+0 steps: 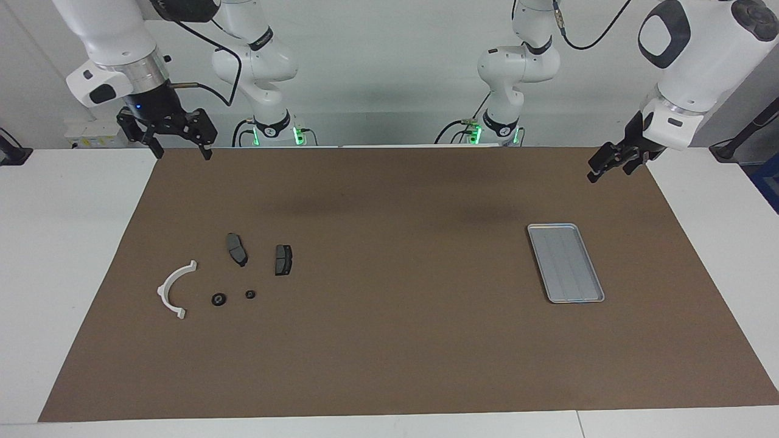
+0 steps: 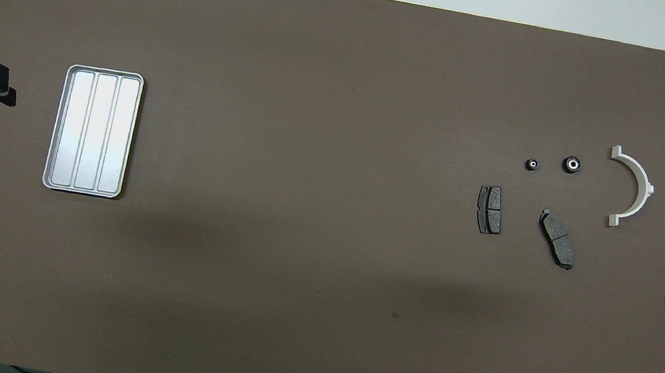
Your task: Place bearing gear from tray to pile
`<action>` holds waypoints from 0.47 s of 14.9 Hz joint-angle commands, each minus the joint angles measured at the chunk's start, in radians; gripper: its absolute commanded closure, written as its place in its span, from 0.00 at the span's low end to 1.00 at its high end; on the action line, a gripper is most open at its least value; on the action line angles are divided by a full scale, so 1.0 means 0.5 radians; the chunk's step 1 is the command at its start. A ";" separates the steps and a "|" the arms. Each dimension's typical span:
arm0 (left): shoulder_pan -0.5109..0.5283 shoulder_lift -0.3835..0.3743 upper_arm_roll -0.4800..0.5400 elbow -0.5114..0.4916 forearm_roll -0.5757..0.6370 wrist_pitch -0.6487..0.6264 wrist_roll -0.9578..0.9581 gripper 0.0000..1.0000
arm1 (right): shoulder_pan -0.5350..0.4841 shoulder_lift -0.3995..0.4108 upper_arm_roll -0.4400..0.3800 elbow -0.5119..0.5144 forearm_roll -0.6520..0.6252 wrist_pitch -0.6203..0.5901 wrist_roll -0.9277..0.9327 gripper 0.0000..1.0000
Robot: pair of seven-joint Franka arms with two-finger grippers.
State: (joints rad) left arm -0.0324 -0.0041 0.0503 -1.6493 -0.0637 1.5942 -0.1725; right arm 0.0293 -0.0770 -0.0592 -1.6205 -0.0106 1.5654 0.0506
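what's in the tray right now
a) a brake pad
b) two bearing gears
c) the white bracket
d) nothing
d: the tray shows only its bare ribbed floor, while both bearing gears lie on the mat by the bracket and brake pads.

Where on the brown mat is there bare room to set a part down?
The widest bare stretch lies between the tray and the two brake pads. The mat farther from the robots than all the parts is bare too. It is crowded around the white bracket, the two small gears and the pads.
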 commanded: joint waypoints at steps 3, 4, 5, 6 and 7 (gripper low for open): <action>-0.006 -0.065 0.004 -0.076 0.029 0.039 0.014 0.00 | 0.015 -0.027 -0.004 -0.017 0.000 -0.008 0.012 0.00; -0.006 -0.065 0.004 -0.073 0.029 0.039 0.014 0.00 | 0.015 -0.027 -0.001 -0.017 0.000 -0.011 0.012 0.00; -0.006 -0.065 0.004 -0.076 0.029 0.039 0.014 0.00 | 0.015 -0.030 0.002 -0.017 0.000 -0.011 0.012 0.00; -0.006 -0.065 0.001 -0.076 0.029 0.039 0.014 0.00 | 0.015 -0.030 0.002 -0.020 0.000 -0.014 0.012 0.00; -0.006 -0.065 0.001 -0.073 0.029 0.039 0.014 0.00 | 0.015 -0.030 0.002 -0.020 0.003 -0.017 0.012 0.00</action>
State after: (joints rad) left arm -0.0324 -0.0041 0.0503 -1.6493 -0.0637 1.5942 -0.1725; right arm 0.0347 -0.0773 -0.0586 -1.6205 -0.0106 1.5654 0.0506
